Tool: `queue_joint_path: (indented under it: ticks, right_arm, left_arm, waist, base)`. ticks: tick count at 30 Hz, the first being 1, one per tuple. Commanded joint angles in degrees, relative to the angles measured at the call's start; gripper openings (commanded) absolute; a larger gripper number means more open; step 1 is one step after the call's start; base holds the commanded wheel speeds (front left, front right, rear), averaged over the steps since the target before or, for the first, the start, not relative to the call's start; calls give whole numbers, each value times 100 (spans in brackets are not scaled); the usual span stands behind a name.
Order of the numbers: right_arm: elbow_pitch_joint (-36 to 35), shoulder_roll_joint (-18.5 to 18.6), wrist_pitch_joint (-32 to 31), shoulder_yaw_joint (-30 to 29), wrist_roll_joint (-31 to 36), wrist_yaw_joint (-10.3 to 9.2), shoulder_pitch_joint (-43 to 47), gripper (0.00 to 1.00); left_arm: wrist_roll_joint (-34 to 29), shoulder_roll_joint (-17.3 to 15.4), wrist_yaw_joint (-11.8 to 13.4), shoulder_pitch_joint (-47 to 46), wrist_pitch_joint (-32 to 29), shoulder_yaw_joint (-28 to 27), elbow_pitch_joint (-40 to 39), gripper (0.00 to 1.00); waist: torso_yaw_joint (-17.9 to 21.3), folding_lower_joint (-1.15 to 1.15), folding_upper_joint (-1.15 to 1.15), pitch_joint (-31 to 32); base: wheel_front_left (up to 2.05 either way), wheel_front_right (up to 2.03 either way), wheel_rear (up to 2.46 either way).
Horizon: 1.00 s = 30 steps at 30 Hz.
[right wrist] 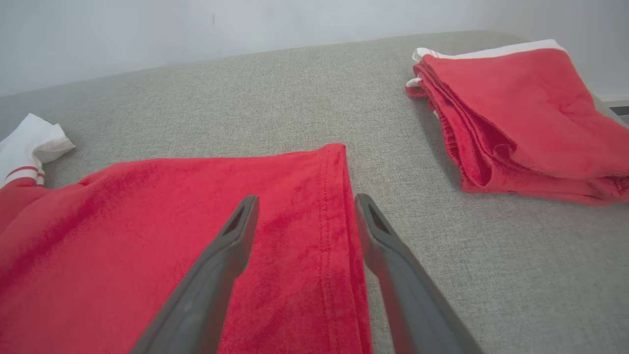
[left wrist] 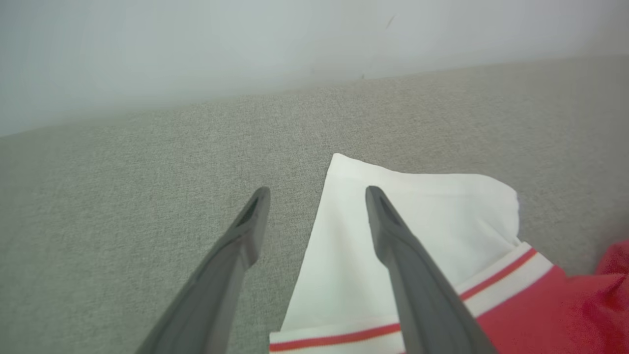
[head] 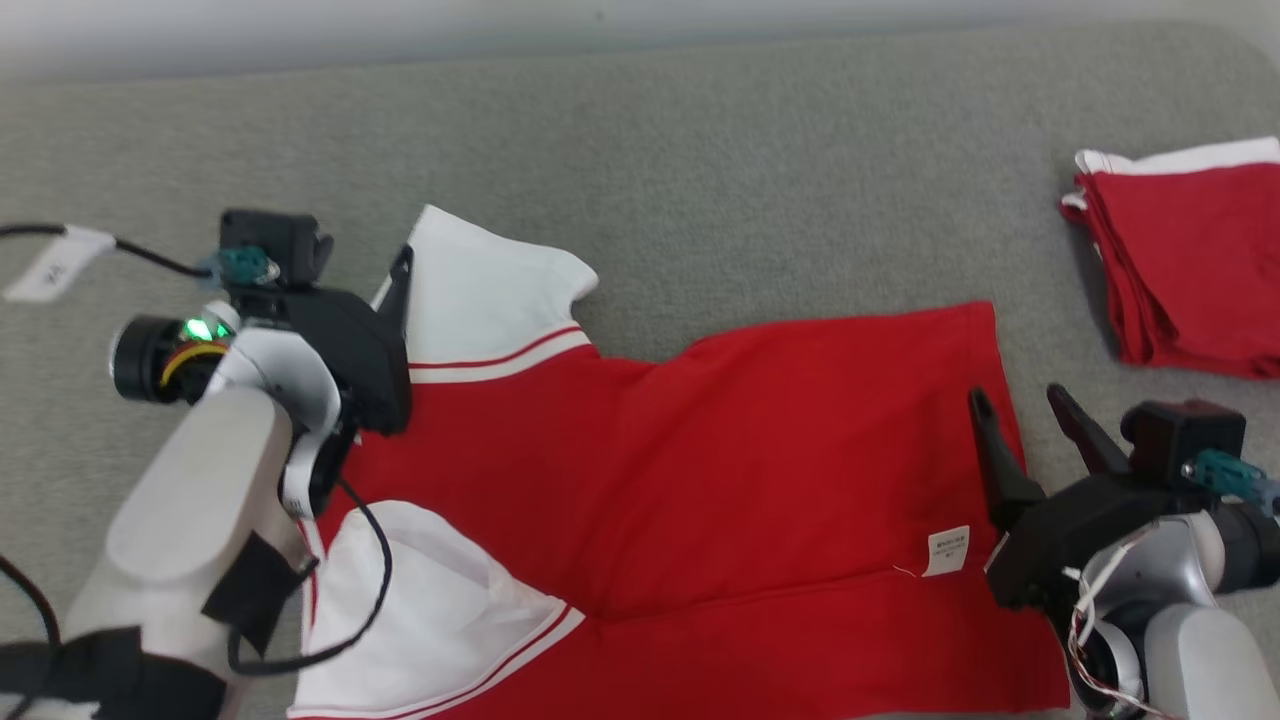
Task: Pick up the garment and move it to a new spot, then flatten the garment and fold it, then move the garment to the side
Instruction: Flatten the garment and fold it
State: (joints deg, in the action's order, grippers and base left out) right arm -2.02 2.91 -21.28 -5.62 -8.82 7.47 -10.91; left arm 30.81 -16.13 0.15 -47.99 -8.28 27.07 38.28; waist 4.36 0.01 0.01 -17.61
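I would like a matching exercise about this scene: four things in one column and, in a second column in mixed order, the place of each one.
Things
1. spread red cotton shirt with white sleeves
2. folded red cloth stack with white trim
3. small white rectangular label
4. grey woven fabric surface

Places
A. under all the cloth
B. alone at the far right
C. on red cloth, near the shirt's right-hand edge
D. lying flat in the middle

Pairs: 1-D, 2-B, 3-C, 4-A
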Motion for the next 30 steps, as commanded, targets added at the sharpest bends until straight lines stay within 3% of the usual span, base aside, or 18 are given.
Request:
queue_joint_path:
  ticks: [1,11,12,14,15,18,25,28,29,30]
  right_arm:
    - [-41,-5,36,131,62,1,-225,100]
    - [-19,-5,8,456,207,1,-690,100]
    - [-19,-5,5,453,227,1,-690,100]
    - [-14,-2,0,438,246,1,-686,100]
    - [-7,-3,-5,435,259,1,-678,100]
    - [12,-4,-18,425,281,1,-642,100]
    - [42,-3,-73,441,326,1,-604,100]
    - [34,-4,-143,534,370,1,-677,100]
    - [35,-4,-183,563,385,1,-711,100]
    - [42,-4,-229,594,421,1,-750,100]
  left_arm:
    - [-52,-47,10,-266,-48,-31,221,100]
    - [-130,-6,84,-1001,-320,32,873,100]
    - [-132,9,79,-1030,-340,45,909,96]
    - [-148,18,117,-1070,-350,64,978,70]
    - [-163,10,161,-1083,-349,72,1013,51]
    - [-160,-53,258,-1094,-400,62,1122,46]
    - [9,-63,159,-1101,-559,28,1245,43]
    - [53,-81,113,-1140,-596,32,1260,28]
    - [51,-77,109,-1148,-600,45,1273,16]
    - [54,-73,111,-1154,-588,51,1289,14]
  waist:
    - [488,-1,-1,-625]
    - [645,-1,-1,-934]
    - [639,-1,-1,-937]
    - [629,-1,-1,-927]
    - [622,-1,-1,-914]
    - [611,-1,-1,-860]
    - [629,-1,-1,-761]
    - [679,-1,-1,-778]
    - [691,-1,-1,-794]
    - [701,-1,-1,-811]
  base:
    - [0,0,0]
    - [0,0,0]
    - [0,0,0]
    - [0,0,0]
    - [0,0,0]
    - [0,0,0]
    - [0,0,0]
    - [0,0,0]
    - [0,0,0]
    - [0,0,0]
